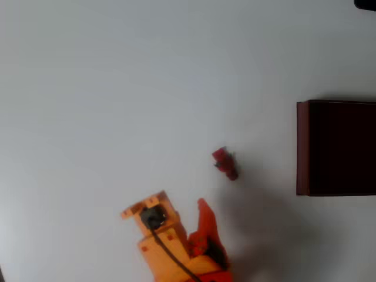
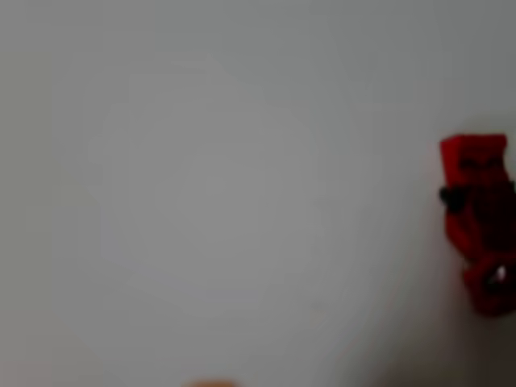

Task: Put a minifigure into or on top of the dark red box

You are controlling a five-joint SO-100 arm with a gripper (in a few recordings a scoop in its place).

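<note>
Jaws (image 1: pixel 202 214): can't tell how far apart, one orange finger shows pointing up-frame in the overhead view, the other is hidden by the wrist block; nothing held. Minifigure (image 1: pixel 224 163) lies flat on the white surface (image 1: pixel 117 88), free, untouched. Taking the minifigure as landmark: jaws sit below and slightly left of it, near but clearly apart; dark red box (image 1: pixel 336 148) is well to its right, open side up, dark interior, cut by the frame edge.

In the wrist view the minifigure (image 2: pixel 477 222) sits at the far right edge, blurred, partly cut off; rest is bare surface (image 2: pixel 201 177). So the jaws are not lined up on it.

Step in hand, as I judge it: approach and pick, nothing done yet. To do it well: swing the wrist toward the minifigure until it centres in the wrist view, open wide, come down straddling its narrow body, tips close to the surface since it lies low. Close gently. Risk: tiny part, easy to nudge away or pinch off-centre and drop. Then lift clear of the box wall before carrying right.
</note>
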